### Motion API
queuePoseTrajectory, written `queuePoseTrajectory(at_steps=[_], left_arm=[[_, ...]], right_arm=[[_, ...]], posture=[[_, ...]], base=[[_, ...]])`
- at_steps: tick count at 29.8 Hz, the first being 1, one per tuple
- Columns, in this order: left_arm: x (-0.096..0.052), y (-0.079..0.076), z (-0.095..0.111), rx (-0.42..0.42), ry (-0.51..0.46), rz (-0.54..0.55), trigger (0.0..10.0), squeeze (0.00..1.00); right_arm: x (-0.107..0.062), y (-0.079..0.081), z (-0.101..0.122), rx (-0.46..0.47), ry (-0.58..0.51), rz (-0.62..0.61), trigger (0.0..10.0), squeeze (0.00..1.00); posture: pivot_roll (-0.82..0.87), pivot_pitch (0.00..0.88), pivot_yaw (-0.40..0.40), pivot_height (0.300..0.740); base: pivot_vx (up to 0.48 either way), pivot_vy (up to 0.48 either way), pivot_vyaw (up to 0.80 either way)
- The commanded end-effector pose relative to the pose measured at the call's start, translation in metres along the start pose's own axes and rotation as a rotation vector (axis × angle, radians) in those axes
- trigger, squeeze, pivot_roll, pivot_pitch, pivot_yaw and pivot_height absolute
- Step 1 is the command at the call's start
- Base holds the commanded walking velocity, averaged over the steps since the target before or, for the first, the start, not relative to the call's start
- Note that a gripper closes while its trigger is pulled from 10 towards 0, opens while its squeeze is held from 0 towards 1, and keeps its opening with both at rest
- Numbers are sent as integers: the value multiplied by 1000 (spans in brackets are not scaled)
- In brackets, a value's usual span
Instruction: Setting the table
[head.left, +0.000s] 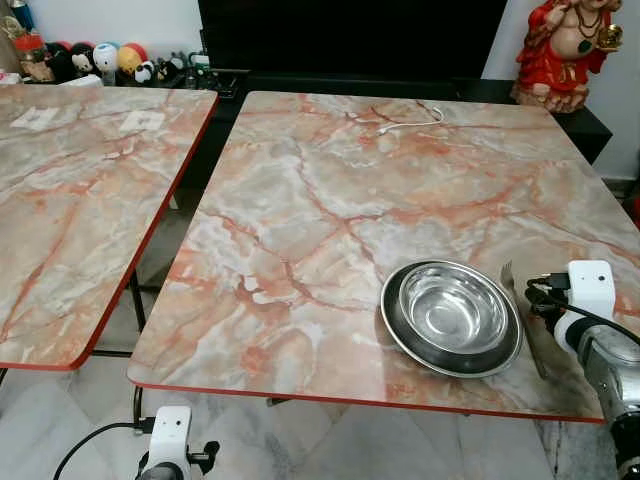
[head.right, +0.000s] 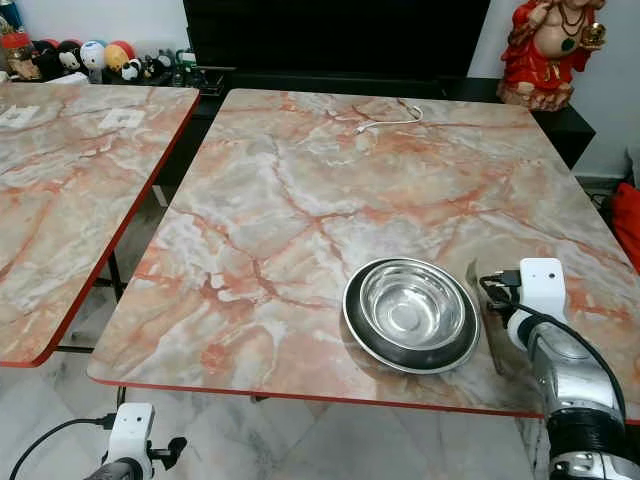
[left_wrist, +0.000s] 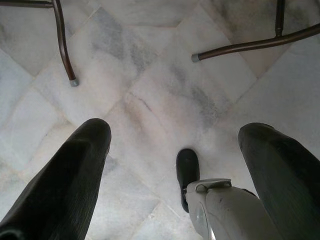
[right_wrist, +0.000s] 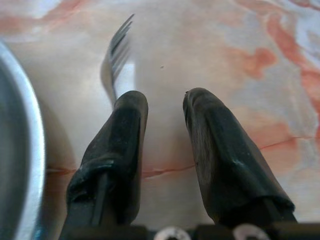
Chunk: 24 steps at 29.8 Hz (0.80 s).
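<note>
Right pincer (right_wrist: 162, 107) hovers slightly parted, empty, over the fork (head.left: 522, 318) beside the steel bowl (head.left: 451, 317) on the table (head.left: 330, 200); best lift away cleanly, leaving it straight

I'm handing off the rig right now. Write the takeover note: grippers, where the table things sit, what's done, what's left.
Right gripper: open, low over the table right of the bowl, one finger over the fork's handle, gripping nothing.
Left gripper: open, hanging idle below the table edge over the floor.
Steel bowl: upright on the near right part of the table.
Fork: flat on the table just right of the bowl, tines pointing away.
Done: bowl and fork placed.
Left: any further settings; I can't see other tableware here besides the steel plate under the bowl.
</note>
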<state>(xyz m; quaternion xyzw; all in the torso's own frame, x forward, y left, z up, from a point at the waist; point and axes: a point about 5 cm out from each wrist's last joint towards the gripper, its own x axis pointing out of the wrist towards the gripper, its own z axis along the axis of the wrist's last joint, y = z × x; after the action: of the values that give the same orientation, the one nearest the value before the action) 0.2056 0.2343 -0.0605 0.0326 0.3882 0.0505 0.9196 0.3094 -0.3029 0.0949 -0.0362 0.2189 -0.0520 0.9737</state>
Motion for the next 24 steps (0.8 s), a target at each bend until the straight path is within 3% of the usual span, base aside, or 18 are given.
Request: queuePoseTrajectory(at_steps=[1,24], left_arm=[[-1,0,-5,3,21,-1,10000,0],[-1,0,-4,5,21,-1,10000,0]], right_arm=[[0,5,1,1,-5,24,10000,0],[1,4,-3,-2,14,12,10000,0]], posture=[[62,68,-26,740],[64,69,-24,740]], base=[[0,0,0],[0,0,0]])
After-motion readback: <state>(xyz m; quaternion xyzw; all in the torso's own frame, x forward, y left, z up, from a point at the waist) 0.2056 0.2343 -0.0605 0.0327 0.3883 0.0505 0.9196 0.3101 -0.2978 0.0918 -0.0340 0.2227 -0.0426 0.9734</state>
